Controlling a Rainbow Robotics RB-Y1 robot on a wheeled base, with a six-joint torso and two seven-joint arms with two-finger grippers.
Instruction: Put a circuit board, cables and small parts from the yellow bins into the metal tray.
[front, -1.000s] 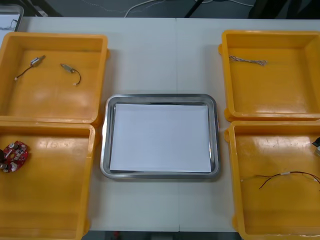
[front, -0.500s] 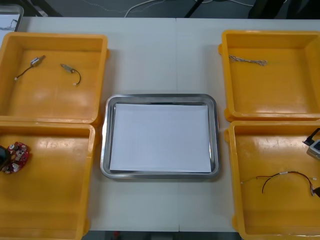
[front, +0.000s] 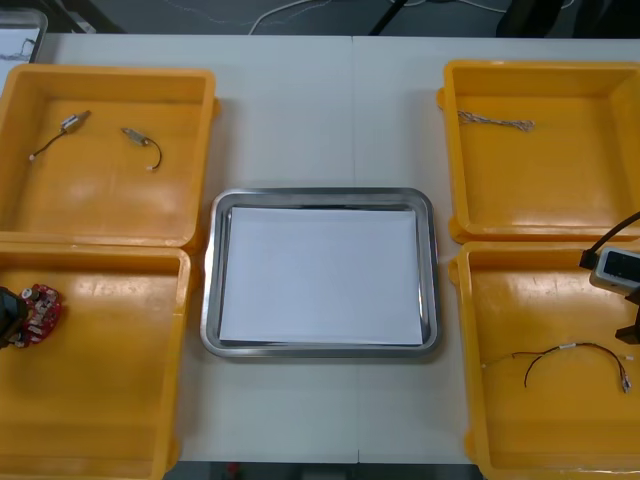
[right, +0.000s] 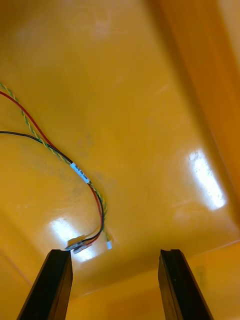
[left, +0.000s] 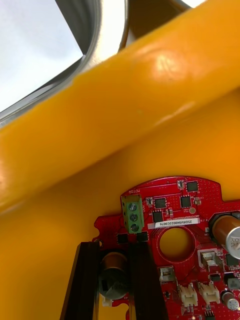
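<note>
Left gripper (left: 114, 246) clamps the circuit board (left: 170, 212) in the near left yellow bin (front: 100, 400). Right gripper (right: 115, 252), fingers apart, hangs above the red and yellow cable (right: 80, 172).

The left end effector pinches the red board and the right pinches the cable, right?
Not quite. The right wrist view shows the right end effector open above the cable in its yellow bin; the left end effector does pinch the red board.

metal tray (front: 320, 195) open above, yellow bins (front: 110, 72) (walled) — flanking

Bright even overhead light, faint shadows, glare patches on yellow bin (right: 205, 180), sheen on metal tray (front: 209, 290)
</note>
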